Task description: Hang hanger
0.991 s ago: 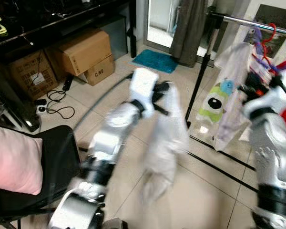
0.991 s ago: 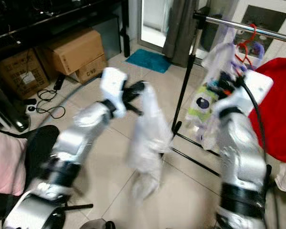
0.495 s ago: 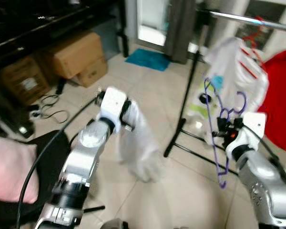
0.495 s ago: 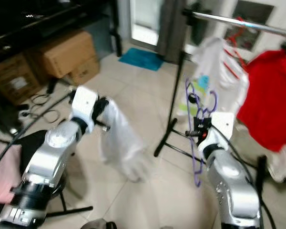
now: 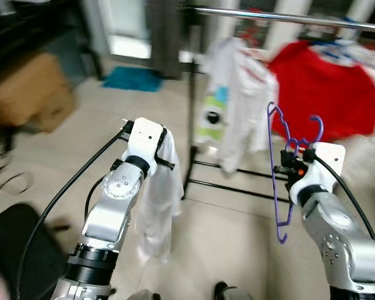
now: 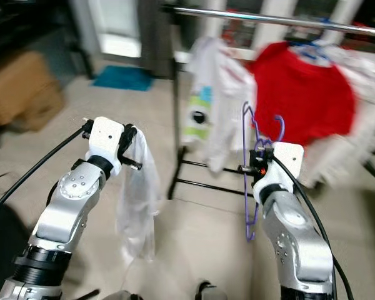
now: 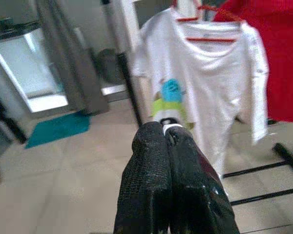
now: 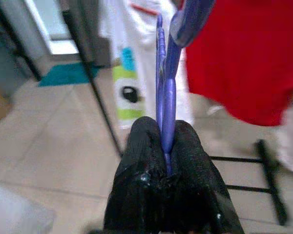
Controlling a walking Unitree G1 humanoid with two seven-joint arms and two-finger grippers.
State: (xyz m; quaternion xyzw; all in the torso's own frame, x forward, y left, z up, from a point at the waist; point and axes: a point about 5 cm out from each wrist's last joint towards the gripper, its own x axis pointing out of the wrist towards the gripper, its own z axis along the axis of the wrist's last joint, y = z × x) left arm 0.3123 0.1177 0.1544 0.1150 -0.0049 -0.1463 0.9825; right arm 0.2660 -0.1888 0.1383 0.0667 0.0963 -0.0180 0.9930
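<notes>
Right hand point(image 8: 165, 146): fingers pinching the purple hanger point(image 5: 279, 181) by its neck, held upright below the rail point(image 5: 281, 19), hook not yet over it; left hand point(image 7: 168, 146): fingers pressed together on a white garment point(image 5: 156, 200) that droops toward the floor; rail end nearest the upright carries a white printed shirt point(image 5: 234, 119), then a red garment point(image 5: 325, 94); step in hand, I judge: carrying; next: raise hook over bare rail.

No text, label, brand, number or sign can be read; the hanging white T-shirt point(image 7: 205, 92) bears only a wordless blue-and-green cartoon print.
</notes>
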